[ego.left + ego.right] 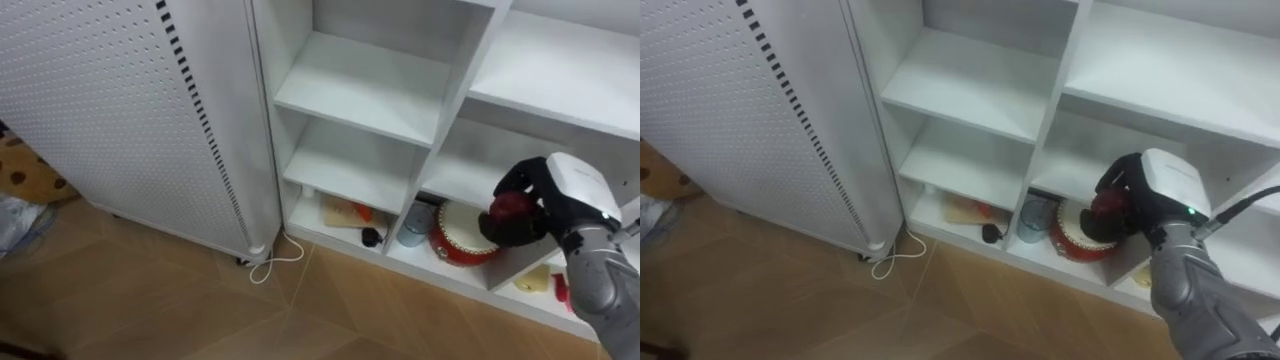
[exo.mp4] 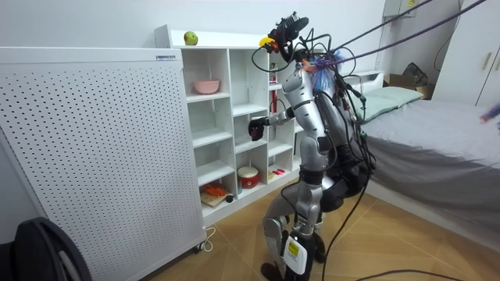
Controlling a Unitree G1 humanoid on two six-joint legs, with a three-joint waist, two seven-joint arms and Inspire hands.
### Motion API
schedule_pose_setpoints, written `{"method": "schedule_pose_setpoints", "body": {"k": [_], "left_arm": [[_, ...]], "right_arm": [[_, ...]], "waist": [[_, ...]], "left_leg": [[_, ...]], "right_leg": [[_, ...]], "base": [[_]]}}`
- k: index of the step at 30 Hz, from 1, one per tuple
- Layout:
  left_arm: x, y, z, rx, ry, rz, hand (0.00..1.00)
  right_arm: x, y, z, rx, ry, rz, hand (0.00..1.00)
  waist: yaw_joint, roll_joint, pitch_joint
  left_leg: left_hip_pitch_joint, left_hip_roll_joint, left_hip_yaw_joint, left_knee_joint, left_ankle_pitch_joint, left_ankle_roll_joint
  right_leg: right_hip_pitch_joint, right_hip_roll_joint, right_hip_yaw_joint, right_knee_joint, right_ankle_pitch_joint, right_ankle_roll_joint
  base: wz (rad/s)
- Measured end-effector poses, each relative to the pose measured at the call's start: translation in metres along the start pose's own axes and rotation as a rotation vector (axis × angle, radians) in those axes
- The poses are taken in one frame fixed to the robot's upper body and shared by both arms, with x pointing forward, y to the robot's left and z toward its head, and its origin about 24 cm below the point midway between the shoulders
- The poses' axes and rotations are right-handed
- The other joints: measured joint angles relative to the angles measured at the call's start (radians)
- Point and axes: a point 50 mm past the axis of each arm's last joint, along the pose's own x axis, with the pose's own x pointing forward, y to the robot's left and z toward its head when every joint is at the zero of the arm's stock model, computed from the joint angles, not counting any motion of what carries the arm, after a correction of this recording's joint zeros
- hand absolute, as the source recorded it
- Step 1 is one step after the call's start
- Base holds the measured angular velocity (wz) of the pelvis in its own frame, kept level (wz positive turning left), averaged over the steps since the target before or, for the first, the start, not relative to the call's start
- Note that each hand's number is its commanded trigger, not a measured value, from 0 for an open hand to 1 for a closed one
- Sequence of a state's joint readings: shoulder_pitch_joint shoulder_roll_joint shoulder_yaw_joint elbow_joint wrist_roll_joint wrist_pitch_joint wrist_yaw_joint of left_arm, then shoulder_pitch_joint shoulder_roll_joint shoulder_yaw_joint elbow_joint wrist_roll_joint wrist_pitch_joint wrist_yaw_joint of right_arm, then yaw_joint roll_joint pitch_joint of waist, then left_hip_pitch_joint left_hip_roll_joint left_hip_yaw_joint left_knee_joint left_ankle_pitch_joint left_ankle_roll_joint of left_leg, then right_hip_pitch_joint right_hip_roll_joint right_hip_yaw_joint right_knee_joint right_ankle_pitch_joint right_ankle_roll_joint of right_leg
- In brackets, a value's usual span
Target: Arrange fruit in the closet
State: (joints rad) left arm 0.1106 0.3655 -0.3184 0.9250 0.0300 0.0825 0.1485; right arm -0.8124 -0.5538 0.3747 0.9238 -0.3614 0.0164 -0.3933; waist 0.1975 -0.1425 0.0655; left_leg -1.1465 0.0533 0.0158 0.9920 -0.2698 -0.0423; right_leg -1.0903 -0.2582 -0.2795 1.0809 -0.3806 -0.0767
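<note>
White open-shelf closet (image 1: 455,100): two upper left-column shelves bare, wide open at front. Bottom compartments crowded with flat wooden board (image 1: 345,213), grey cup (image 1: 413,225) and round red drum (image 1: 462,238). Tall white perforated panel (image 1: 120,110) just beside closet's left edge. Thin white cord (image 1: 275,262) looped on floor there. Right hand (image 1: 548,205), curled round red round fruit (image 1: 512,207), fronts middle column.
</note>
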Motion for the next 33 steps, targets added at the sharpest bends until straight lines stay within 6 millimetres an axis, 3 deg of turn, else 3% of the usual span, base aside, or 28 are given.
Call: {"method": "schedule_pose_setpoints", "body": {"k": [12, 19, 26, 27, 28, 29, 33], "left_arm": [[-0.002, 0.008, -0.002, 0.016, 0.014, 0.054, 0.00], [-0.002, 0.014, -0.005, -0.003, 0.022, 0.069, 0.00], [-0.007, 0.012, -0.019, -0.011, 0.055, 0.083, 0.00], [-0.007, 0.012, -0.020, -0.010, 0.057, 0.089, 0.00], [-0.007, 0.013, -0.020, -0.010, 0.057, 0.092, 0.00], [-0.007, 0.013, -0.020, -0.010, 0.056, 0.096, 0.00], [-0.007, 0.014, -0.020, -0.009, 0.056, 0.101, 0.00]], "right_arm": [[0.003, -0.016, -0.012, 0.089, 0.099, -0.144, 1.00], [0.010, -0.037, -0.026, 0.108, 0.171, -0.211, 1.00], [0.009, -0.046, -0.039, 0.140, 0.231, -0.264, 1.00], [0.008, -0.046, -0.040, 0.144, 0.238, -0.272, 0.93], [0.008, -0.046, -0.040, 0.145, 0.240, -0.275, 0.53], [0.008, -0.047, -0.041, 0.143, 0.246, -0.278, 0.00], [0.007, -0.048, -0.044, 0.135, 0.261, -0.302, 0.00]], "waist": [[0.006, 0.000, -0.0003], [0.024, 0.000, -0.0003], [0.037, 0.001, -0.0005], [0.038, 0.001, -0.0005], [0.039, 0.001, -0.0005], [0.043, 0.001, -0.0005], [0.048, 0.001, -0.0003]], "left_leg": [[-0.068, -0.014, 0.008, 0.087, -0.030, 0.030], [-0.070, -0.014, 0.009, 0.090, -0.030, 0.029], [-0.087, -0.014, 0.004, 0.097, -0.030, 0.028], [-0.091, -0.014, 0.002, 0.105, -0.034, 0.028], [-0.093, -0.014, 0.000, 0.108, -0.036, 0.027], [-0.096, -0.013, -0.003, 0.112, -0.038, 0.027], [-0.101, -0.015, 0.001, 0.123, -0.042, 0.032]], "right_leg": [[-0.065, -0.026, 0.029, 0.090, -0.039, 0.024], [-0.068, -0.020, 0.032, 0.090, -0.039, 0.025], [-0.080, -0.022, 0.025, 0.095, -0.042, 0.020], [-0.082, -0.022, 0.025, 0.101, -0.043, 0.020], [-0.082, -0.022, 0.024, 0.103, -0.044, 0.020], [-0.083, -0.021, 0.022, 0.104, -0.044, 0.020], [-0.086, -0.036, 0.022, 0.120, -0.051, 0.022]], "base": [[0.05], [-0.02], [0.00], [0.00], [0.00], [0.00], [0.05]]}}
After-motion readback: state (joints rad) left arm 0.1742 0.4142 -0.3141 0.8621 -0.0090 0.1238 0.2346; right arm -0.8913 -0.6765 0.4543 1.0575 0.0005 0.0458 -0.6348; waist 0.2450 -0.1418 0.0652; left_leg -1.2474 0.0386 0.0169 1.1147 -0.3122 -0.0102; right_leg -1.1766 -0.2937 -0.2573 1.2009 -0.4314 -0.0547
